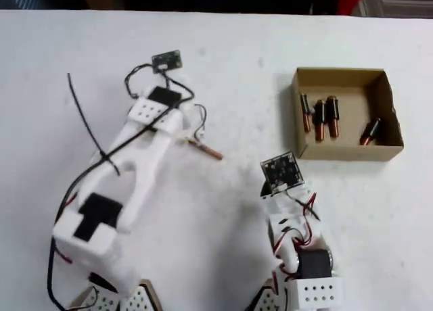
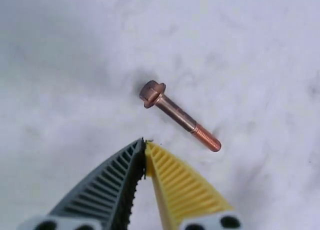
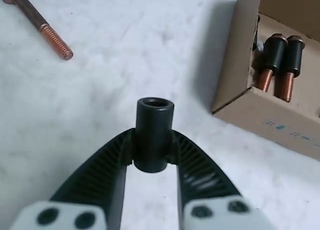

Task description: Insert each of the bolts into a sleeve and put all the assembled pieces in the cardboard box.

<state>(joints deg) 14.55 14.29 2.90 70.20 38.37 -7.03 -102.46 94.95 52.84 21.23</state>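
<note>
The left gripper (image 2: 145, 142) has its grey and yellow fingers (image 2: 182, 182) pressed together with nothing between them. Their tips sit just short of the bolt (image 2: 177, 115) and do not touch it. The right gripper (image 3: 152, 144) has its black fingers (image 3: 111, 170) clamped on the sleeve (image 3: 154, 122), whose open end points out past the fingertips.

The held sleeve is near a corner of the cardboard box (image 1: 342, 73), outside its wall. The bolt lies flat on the white table (image 1: 237, 54), well apart from the box on the left arm's side, with bare table all round it. The box is open-topped and stands well in from the table's edges. Four assembled pieces (image 1: 318, 118) lie on its floor, three toward the wall nearest the bolt and one toward the opposite wall, with bare floor between them.
</note>
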